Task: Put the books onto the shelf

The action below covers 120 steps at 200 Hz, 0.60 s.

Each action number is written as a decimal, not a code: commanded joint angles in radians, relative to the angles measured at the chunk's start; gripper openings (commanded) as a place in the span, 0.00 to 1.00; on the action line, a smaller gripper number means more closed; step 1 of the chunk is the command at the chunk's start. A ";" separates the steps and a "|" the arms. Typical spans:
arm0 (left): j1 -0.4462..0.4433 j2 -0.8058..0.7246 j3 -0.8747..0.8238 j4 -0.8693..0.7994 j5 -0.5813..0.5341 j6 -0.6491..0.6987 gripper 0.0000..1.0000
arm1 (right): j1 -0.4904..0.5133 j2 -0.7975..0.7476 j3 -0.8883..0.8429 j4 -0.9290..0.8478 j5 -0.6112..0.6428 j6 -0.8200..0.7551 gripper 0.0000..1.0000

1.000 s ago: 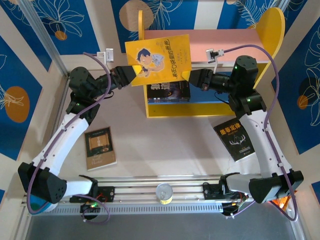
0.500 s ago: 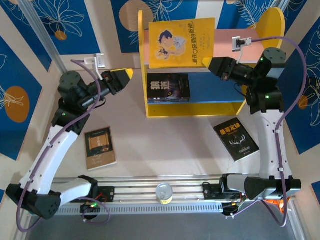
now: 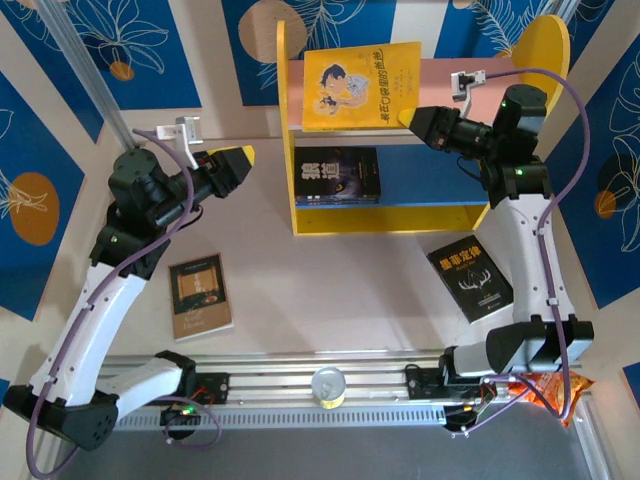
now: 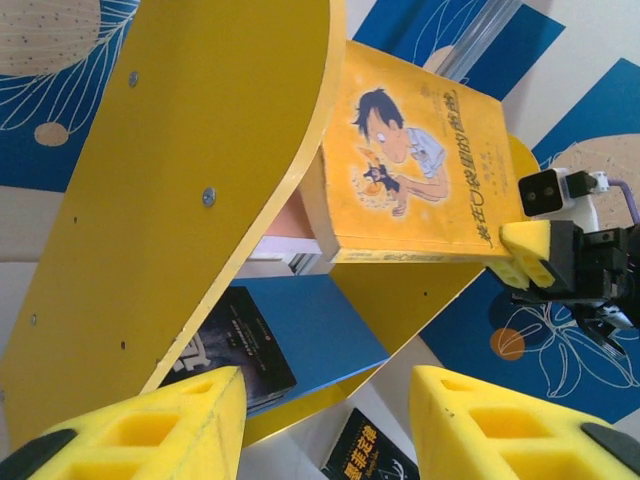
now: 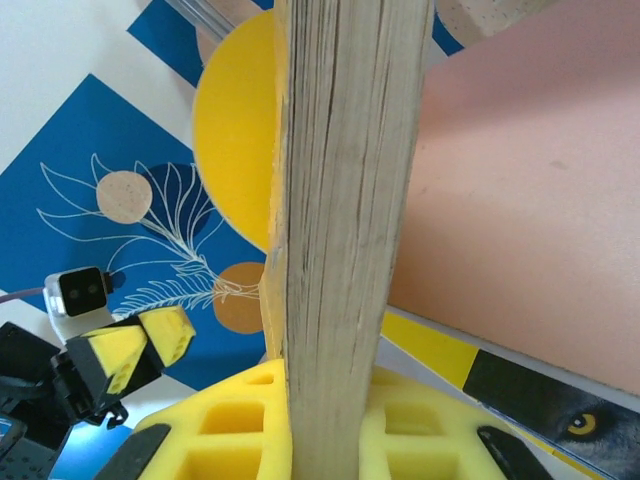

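The right pincer clamps the yellow book by a lower corner over the left end of the shelf top board — probably to stand it there; the left pincer hangs wide, empty.

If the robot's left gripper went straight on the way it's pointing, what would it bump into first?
Most likely the shelf's yellow side panel. The left gripper points at it, open, with nothing between. Depth is hard to judge, so it might slip past the front edge toward the black book.
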 commanded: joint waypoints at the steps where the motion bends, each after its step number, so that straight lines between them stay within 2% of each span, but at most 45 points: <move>1: -0.006 -0.023 -0.004 -0.003 -0.017 0.022 0.47 | 0.013 0.003 0.061 0.042 0.003 0.010 0.01; 83: -0.007 -0.036 -0.001 -0.016 -0.034 0.038 0.48 | 0.068 0.061 0.110 -0.023 0.039 -0.019 0.06; 103: -0.006 -0.034 -0.001 -0.018 -0.033 0.038 0.48 | 0.082 0.067 0.125 -0.056 0.074 -0.045 0.09; 120: -0.007 -0.034 -0.002 -0.018 -0.034 0.039 0.48 | 0.093 0.067 0.132 -0.075 0.100 -0.060 0.16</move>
